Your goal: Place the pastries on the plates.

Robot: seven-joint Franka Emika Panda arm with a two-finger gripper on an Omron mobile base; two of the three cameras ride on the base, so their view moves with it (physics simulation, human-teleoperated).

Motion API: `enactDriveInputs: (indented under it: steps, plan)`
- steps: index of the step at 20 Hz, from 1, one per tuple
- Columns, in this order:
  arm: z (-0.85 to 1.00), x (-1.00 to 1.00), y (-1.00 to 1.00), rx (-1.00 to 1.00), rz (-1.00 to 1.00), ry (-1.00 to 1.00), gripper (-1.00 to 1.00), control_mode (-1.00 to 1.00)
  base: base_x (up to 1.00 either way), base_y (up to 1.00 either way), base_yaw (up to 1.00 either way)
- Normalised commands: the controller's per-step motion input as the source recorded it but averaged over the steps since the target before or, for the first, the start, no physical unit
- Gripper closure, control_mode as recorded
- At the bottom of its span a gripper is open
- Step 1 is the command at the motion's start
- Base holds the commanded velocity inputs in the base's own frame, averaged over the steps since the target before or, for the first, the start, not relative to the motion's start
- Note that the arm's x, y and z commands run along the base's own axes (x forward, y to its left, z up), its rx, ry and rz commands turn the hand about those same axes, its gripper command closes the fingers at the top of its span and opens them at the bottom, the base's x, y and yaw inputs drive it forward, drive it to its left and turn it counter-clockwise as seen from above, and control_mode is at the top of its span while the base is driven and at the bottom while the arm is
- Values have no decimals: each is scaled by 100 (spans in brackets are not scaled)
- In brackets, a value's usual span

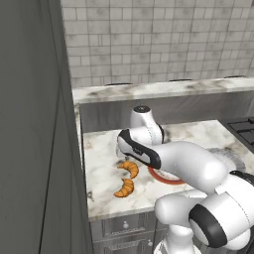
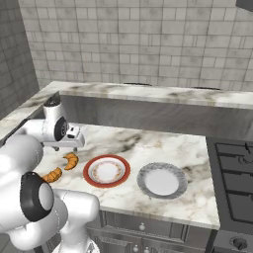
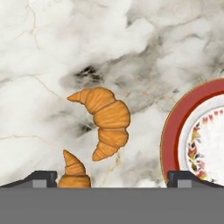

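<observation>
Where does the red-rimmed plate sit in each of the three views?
Left base view: red-rimmed plate at centre right, mostly hidden behind the arm.
Right base view: red-rimmed plate left of centre, in full.
Hand view: red-rimmed plate cut off at the right edge.
Shared landmark: the croissant beside it.

The arm hides most of the red plate and grey plate; the frame's bottom crops one croissant.

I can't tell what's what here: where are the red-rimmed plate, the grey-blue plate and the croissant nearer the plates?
red-rimmed plate [image 2: 90, 164]: right base view, left rim.
grey-blue plate [image 2: 144, 188]: right base view, left rim.
nearer croissant [image 2: 72, 159]: right base view, its middle.
</observation>
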Motion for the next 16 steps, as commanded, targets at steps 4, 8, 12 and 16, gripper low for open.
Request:
enactDriveInputs:
  steps: [4, 8, 12, 16]
  plan:
    - [-28, 9, 0, 0, 5, -3, -100, -100, 0, 0, 0]
    - [-29, 7, 0, 0, 4, 0, -100, -100, 0, 0, 0]
    - [-32, 0, 3, 0, 3, 0, -100, -100, 0, 0, 0]
    - [-29, 0, 1, 0, 3, -2, -100, -100, 0, 0, 0]
